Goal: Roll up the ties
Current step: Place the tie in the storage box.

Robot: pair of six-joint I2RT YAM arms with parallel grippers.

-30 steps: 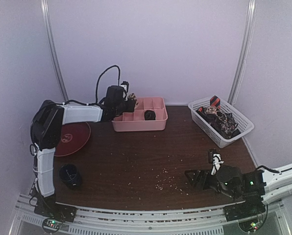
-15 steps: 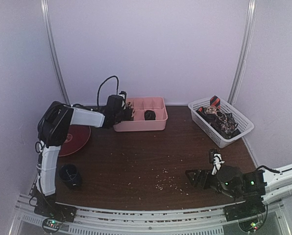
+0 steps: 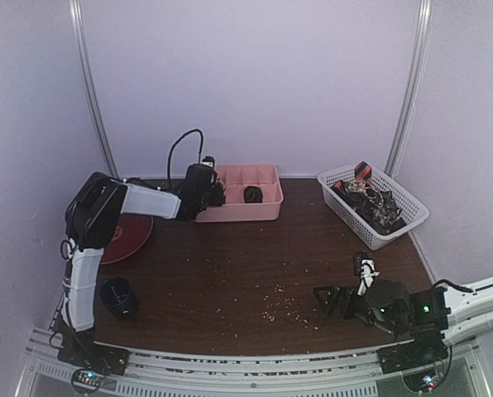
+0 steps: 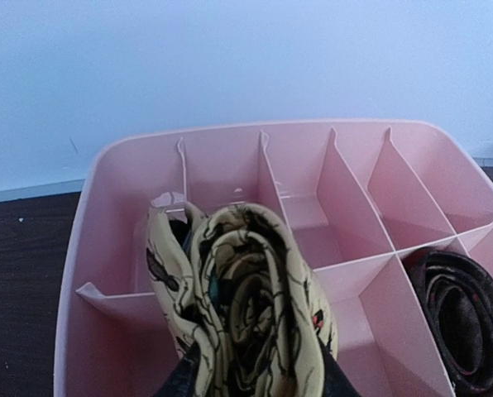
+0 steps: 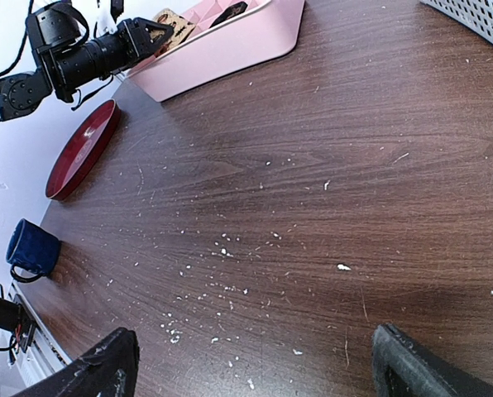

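Seen from the top camera, I've got a dark brown wooden table (image 3: 230, 265) boxed in by pale lilac walls (image 3: 255, 83), with pale crumbs (image 3: 275, 302) scattered near the front. Pink divided plastic tray (image 3: 238, 211) sits at the back. White plastic mesh basket (image 3: 399, 231) with loose patterned ties (image 3: 370, 203) is at back right. Round red plate (image 3: 126, 236) and dark blue mug (image 3: 118, 296) are on the left. Left gripper (image 3: 217, 192) is at the tray's left end. Right gripper (image 3: 325, 299) sits low over the front right, spread wide, nothing in it.

Left wrist: tray dividers fill the view, lilac wall behind. Left gripper pinches a tan rolled necktie with a dark woven pattern (image 4: 246, 314) from below, jaws part-closed on it. The roll is over the tray's near-left compartments; can't tell if it touches the floor. Black rolled necktie (image 4: 461, 322) lies in the near-right compartment.

Right wrist: bare crumbed tabletop between the two black fingertips (image 5: 106, 364), set wide apart, gripping nothing. Left gripper, tray, plate and mug show far across the table.
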